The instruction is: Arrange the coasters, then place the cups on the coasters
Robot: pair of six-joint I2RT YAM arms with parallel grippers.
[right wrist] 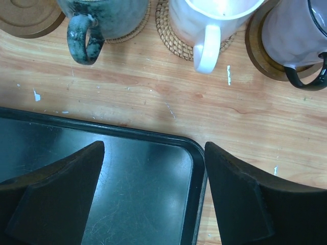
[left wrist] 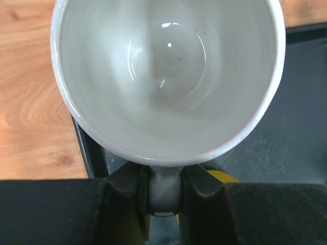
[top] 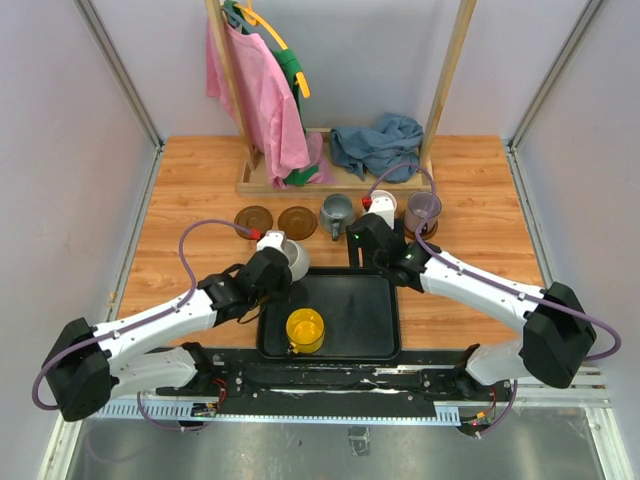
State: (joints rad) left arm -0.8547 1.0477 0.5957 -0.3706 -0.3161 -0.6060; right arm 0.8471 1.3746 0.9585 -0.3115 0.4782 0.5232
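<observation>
My left gripper (left wrist: 163, 190) is shut on the handle of a pale cup (left wrist: 168, 76), which hangs over the black tray's far left corner (top: 290, 258). A yellow cup (top: 305, 330) stands in the tray. Along the back, a grey cup (right wrist: 102, 13), a white cup (right wrist: 209, 20) and a purple cup (right wrist: 296, 35) each stand on a coaster; the white cup's coaster (right wrist: 173, 43) is woven. Two dark brown coasters (top: 253, 218) (top: 297, 222) lie bare to their left. My right gripper (right wrist: 153, 153) is open and empty above the tray's far right corner.
The black tray (top: 375, 320) lies at the near middle, between my two arms. A wooden rack (top: 253, 184) with hanging pink and green cloths stands at the back. A blue-grey cloth (top: 378, 145) is heaped on its base.
</observation>
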